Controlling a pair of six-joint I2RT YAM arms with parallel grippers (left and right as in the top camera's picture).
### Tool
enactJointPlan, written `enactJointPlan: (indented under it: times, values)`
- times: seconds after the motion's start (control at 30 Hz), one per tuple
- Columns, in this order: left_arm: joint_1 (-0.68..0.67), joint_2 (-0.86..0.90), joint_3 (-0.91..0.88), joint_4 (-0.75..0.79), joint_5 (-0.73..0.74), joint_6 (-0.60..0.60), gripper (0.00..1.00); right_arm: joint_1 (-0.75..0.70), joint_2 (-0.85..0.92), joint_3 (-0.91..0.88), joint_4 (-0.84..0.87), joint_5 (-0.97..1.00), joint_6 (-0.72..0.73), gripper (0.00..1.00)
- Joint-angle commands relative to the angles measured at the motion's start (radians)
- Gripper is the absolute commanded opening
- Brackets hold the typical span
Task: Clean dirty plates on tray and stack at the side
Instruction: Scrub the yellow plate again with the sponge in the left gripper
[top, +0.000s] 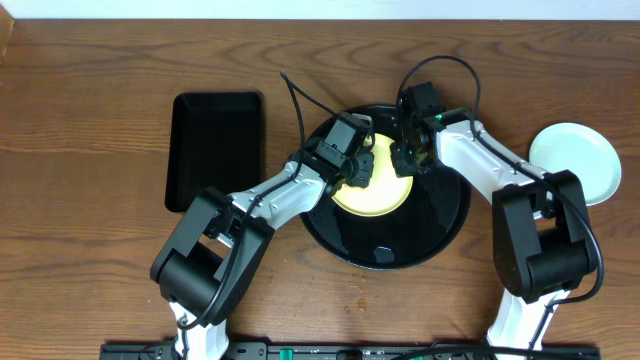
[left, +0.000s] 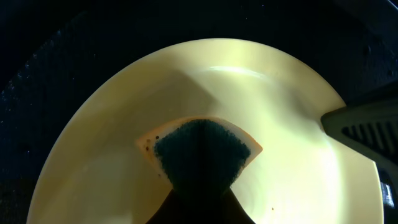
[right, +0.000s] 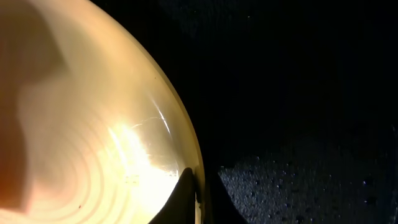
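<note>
down at the left gripper (left: 199, 208), the jaws are closed on a sponge (left: 202, 149), whose dark scrub face is turned up, over the yellow plate (left: 249, 87) near its middle. the right gripper (right: 198, 190) is pinched tight on that plate's rim, one finger on the inner side and one on the outer side, above the black floor beyond. from above, the left gripper sits over the plate's far left part and the right one bites the rim at the far right. a tiny brown speck or two shows on the plate's surface. the plate lies inside the tray (top: 440, 230), toward its far half, with bare glossy floor showing on the near side. well off to the right, on the table (top: 80, 100), lies a white plate (top: 575, 160), apart from the tray; whether another plate lies under it i cannot tell. left of the tray, and apart from it, sits a small tray (top: 215, 150), rectangular and black.
</note>
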Motion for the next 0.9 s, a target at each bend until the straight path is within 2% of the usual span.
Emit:
enactJointPlan:
  times: [0.0, 0.47, 0.87]
  values:
    - [0.004, -0.037, 0.0, -0.006, -0.009, 0.01, 0.08, 0.009, 0.017, -0.009, 0.003, -0.011, 0.005, 0.01]
    - [0.004, -0.059, 0.0, -0.024, -0.009, 0.01, 0.08, 0.009, -0.006, -0.006, 0.038, 0.045, -0.008, 0.01]
    - [0.004, -0.093, 0.0, -0.024, -0.009, 0.028, 0.08, 0.027, -0.172, -0.006, 0.0, 0.093, -0.007, 0.01]
